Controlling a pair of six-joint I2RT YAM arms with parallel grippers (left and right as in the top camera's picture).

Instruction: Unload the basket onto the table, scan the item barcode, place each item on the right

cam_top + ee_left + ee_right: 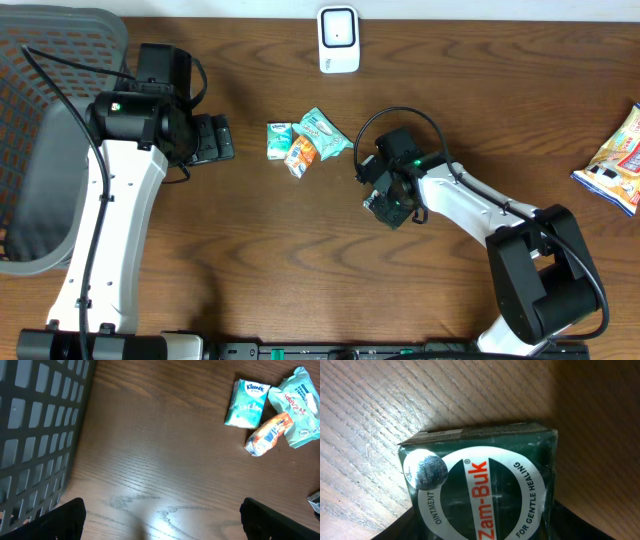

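Right gripper (485, 525), right wrist view: fingers (395, 529) lie against both sides of a dark green box (480, 485), gripping it at a medium gap. Box label faces the camera. Wood table (365, 420) shows behind; the box is still at table level.

Overhead view: same gripper sits right of table centre, box largely hidden beneath it. Scanner (338, 40) stands at the far edge, well apart. Left gripper (212, 138) is wide open and empty, beside a basket (40, 120).

Left wrist view: tissues (247, 405), an orange sachet (267, 435) and a teal pouch (300, 405) lie touching, ahead of the spread fingers.
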